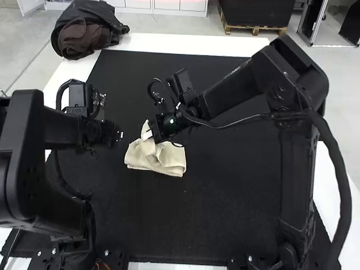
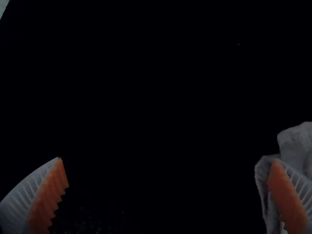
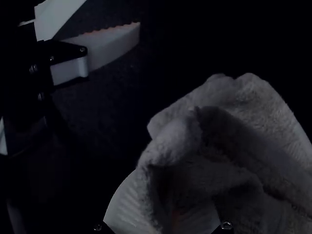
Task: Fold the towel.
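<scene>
Since part of the towel (image 1: 170, 160) is clenched in the jaws of the right gripper (image 1: 149, 134), the cloth is drawn up into a peak there, with the remainder partly folded and rumpled on the black table (image 1: 225, 225). By this grip, a layer can probably be raised and laid over the rest. The jaws of the left gripper (image 1: 120, 135) are spread wide, just to the left of the towel, and nothing is held between them; one of its fingers is seen overlapping the cloth's edge in the left wrist view, though whether it is touched cannot be told. Room for a second grip is presumably offered by that placing. Access from the towel's right is hampered by the right arm (image 1: 230, 93) and its cable (image 1: 242, 121), and the two grippers could easily be knocked together. Beyond the towel, far left, a dark bundle (image 1: 84, 31) is seen.
</scene>
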### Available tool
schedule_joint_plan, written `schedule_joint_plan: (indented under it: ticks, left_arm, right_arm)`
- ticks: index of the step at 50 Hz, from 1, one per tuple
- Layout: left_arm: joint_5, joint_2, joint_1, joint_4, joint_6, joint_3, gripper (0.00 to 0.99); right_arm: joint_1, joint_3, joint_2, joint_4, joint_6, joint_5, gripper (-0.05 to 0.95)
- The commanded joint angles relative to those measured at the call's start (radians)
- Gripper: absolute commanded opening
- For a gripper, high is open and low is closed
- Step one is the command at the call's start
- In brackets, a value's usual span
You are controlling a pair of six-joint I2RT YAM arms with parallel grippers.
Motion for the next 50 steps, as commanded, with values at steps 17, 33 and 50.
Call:
schedule_joint_plan:
  ticks: [17, 33, 50]
  left_arm:
    - [0.0, -0.019, 0.056, 0.004, -0.009, 0.008, 0.957]
    - [-0.001, -0.019, 0.105, 0.022, -0.001, 0.009, 0.957]
    - [-0.006, -0.019, 0.113, 0.033, -0.001, 0.008, 0.957]
  right_arm:
    - [0.027, 0.099, 0.081, 0.048, 0.014, 0.0, -0.02]
    - [0.028, 0.127, 0.111, 0.103, 0.056, 0.0, 0.37]
    - [0.007, 0.157, 0.079, 0.1, 0.071, -0.006, 0.77]
